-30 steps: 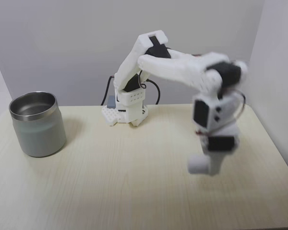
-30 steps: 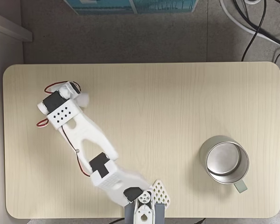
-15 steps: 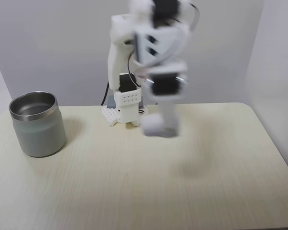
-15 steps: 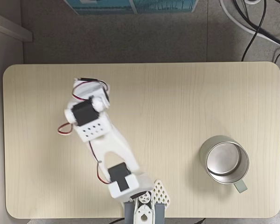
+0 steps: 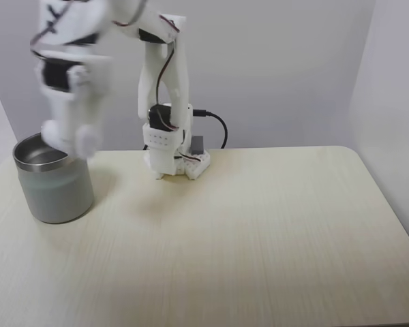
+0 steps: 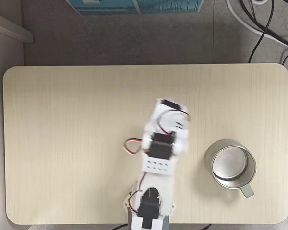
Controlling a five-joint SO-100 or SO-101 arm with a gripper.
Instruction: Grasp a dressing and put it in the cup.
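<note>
In a fixed view the cup [image 5: 54, 191], a steel tumbler with a pale grey-green outside, stands at the table's left. My gripper [image 5: 71, 139] hangs blurred high up and still short of the cup, pointing down. A white rounded lump at its lower end looks like the dressing [image 5: 87, 140], and the fingers seem shut on it. In the top-down fixed view the cup [image 6: 215, 148] sits at the right, and my gripper [image 6: 169, 117] is seen from above, left of the cup. The dressing is hidden beneath the gripper there.
The arm's base [image 5: 172, 155] is bolted at the table's back middle, with a black cable [image 5: 218, 126] behind it. A grey wall stands close along the right side. In the top-down fixed view, cables [image 6: 264, 24] lie on the floor beyond the table.
The arm has swung across the table with the dressing, from the far side opposite the cup, past the middle, to a little short of the cup.
</note>
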